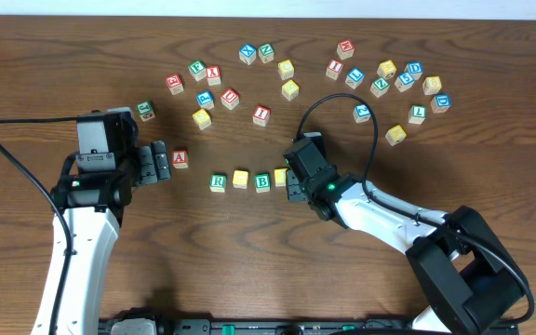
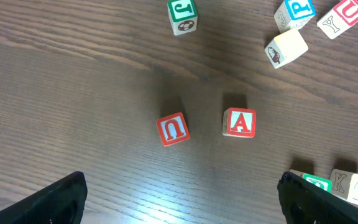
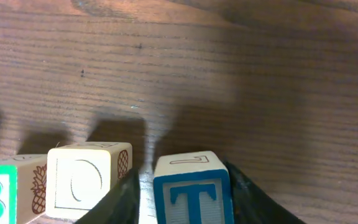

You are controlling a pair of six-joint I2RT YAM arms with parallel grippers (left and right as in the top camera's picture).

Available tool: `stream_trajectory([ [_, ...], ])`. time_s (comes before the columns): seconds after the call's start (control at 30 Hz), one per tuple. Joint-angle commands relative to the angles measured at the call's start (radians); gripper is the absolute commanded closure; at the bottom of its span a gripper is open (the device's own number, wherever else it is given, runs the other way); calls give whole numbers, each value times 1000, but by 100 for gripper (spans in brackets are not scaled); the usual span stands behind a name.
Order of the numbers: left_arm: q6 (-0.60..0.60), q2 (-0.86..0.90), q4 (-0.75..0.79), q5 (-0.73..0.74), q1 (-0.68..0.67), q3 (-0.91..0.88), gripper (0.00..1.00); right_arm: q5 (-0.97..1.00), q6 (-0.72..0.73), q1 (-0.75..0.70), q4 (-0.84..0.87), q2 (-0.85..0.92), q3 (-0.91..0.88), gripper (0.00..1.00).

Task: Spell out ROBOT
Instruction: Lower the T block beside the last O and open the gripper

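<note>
Here the T cube point(image 3: 192, 193) sits between the right fingers point(image 3: 123, 205).

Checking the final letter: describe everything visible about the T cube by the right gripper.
The T cube is a small wooden block: blue T in a blue border on its top face, a faint outlined letter on its pale side. It stands upright on the table, a narrow gap from the pale cube beside it. The right gripper straddles it; contact is unclear.

Left arm point(image 1: 87, 233) extended forward, left pincer point(image 1: 161, 164) spread wide, right arm point(image 1: 389, 216) angled leftward, right pincer point(image 1: 288, 183) low, jaws partly apart.
</note>
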Motion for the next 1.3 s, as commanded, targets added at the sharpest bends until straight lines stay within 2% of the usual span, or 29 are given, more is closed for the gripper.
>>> stream_trajectory([
  [0.0,4,0,-2,-2,3,29,4,9,8,0,0,8,-5,60],
  [0.33,4,0,-2,-2,3,29,4,9,9,0,0,8,-5,59],
  [0.57,4,0,-2,-2,3,29,4,10,8,0,2,8,-5,54],
  [1.27,4,0,-2,-2,3,29,4,17,-2,-33,40,8,-4,55],
])
